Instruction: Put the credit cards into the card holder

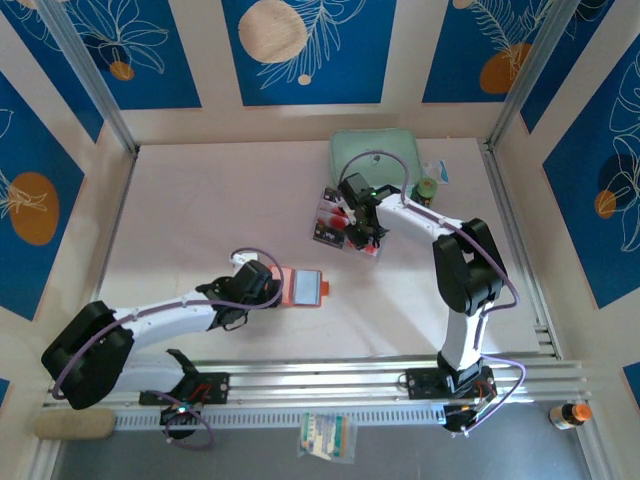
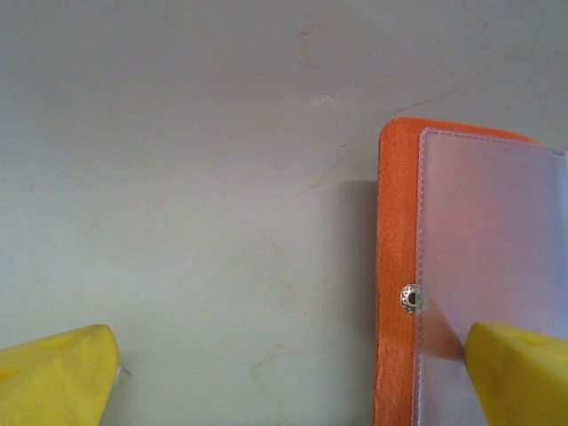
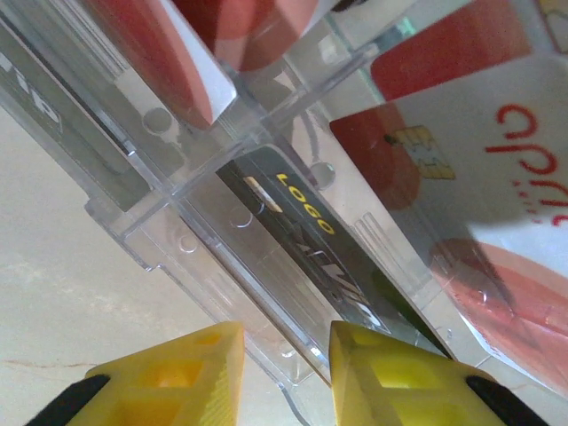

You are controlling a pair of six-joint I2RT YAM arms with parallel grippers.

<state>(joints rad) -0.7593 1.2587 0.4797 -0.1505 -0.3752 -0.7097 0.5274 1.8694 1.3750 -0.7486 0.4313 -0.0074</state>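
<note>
The card holder (image 1: 303, 287) lies open on the table, orange-red with a pale clear sleeve (image 2: 497, 231) facing up. My left gripper (image 1: 274, 289) is open wide at its left edge. One yellow finger (image 2: 519, 373) sits over the sleeve and the other (image 2: 53, 377) over bare table. The credit cards (image 1: 335, 212) sit in a clear plastic tray (image 1: 322, 238). My right gripper (image 1: 362, 238) is down at that tray. Its jaws (image 3: 284, 373) stand narrowly apart astride the tray's outer wall (image 3: 142, 240), beside a black card (image 3: 302, 240) and a white and red card (image 3: 479, 160).
A mint-green case (image 1: 375, 155) lies just behind the tray, with a small jar (image 1: 428, 188) to its right. Aluminium rails (image 1: 380, 375) run along the near edge. A bottle (image 1: 570, 412) and a packet (image 1: 327, 436) lie beyond them.
</note>
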